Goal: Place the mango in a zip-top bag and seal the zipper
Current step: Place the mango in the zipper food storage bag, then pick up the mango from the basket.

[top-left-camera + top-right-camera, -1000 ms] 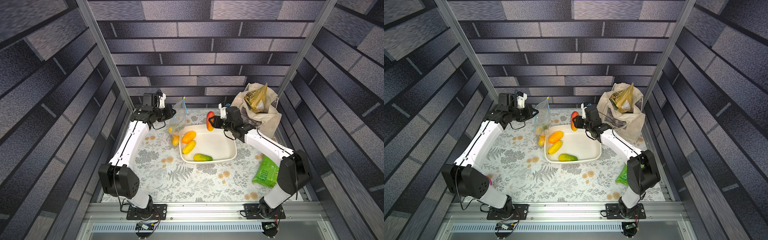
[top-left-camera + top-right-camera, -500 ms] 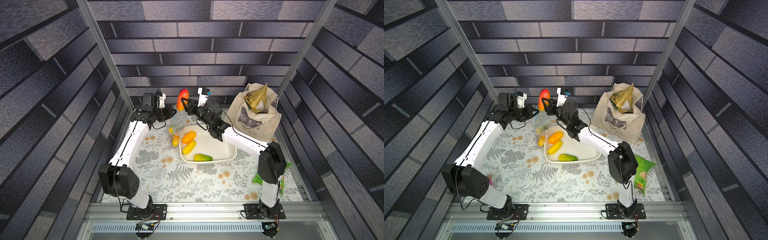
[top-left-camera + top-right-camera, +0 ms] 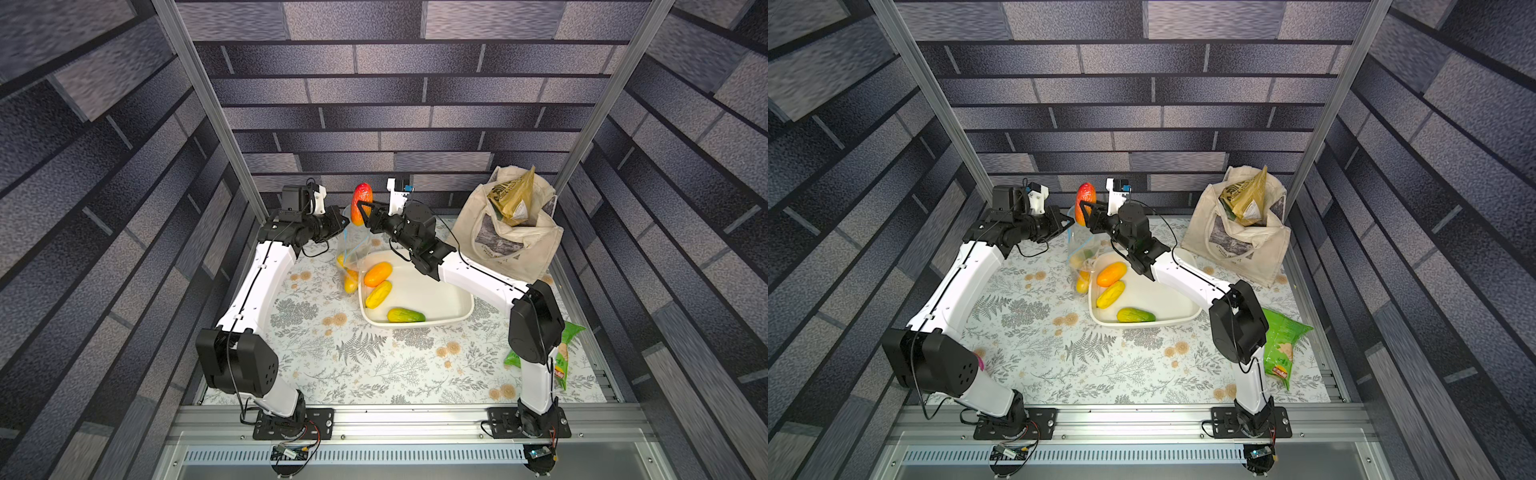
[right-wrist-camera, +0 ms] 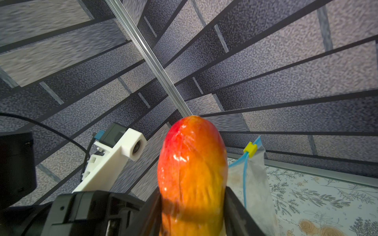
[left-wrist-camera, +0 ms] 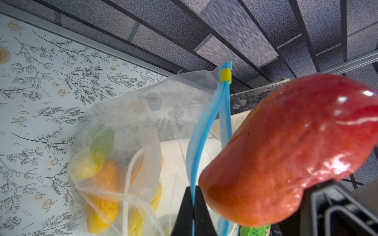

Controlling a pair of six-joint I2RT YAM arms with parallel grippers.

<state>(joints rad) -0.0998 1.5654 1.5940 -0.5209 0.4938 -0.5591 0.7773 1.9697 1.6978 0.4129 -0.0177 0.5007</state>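
Observation:
A red-orange mango [image 3: 360, 199] [image 3: 1086, 195] stands upright between the fingers of my right gripper [image 3: 363, 214] [image 4: 192, 192], which is shut on the mango [image 4: 192, 163]. It hangs just above the mouth of the clear zip-top bag [image 3: 353, 245] [image 5: 143, 114], close beside it. My left gripper [image 3: 343, 222] [image 5: 193, 191] is shut on the blue zipper [image 5: 204, 130] and holds the bag up. The mouth gapes a little, and the yellow piece [image 5: 225, 75] sits at the far end. Yellow and orange fruit lie in the bag's bottom.
A white tray [image 3: 457, 291] right of the bag holds an orange mango [image 3: 377, 273], a yellow one [image 3: 378, 294] and a green-yellow one [image 3: 405, 316]. A beige tote [image 3: 511, 232] stands at the back right. A green snack packet [image 3: 561, 353] lies by the right arm's base.
My right arm swung left from the tray's far side and lifted the mango up beside the bag's mouth. In the last half second it moved a little. The left arm stayed still.

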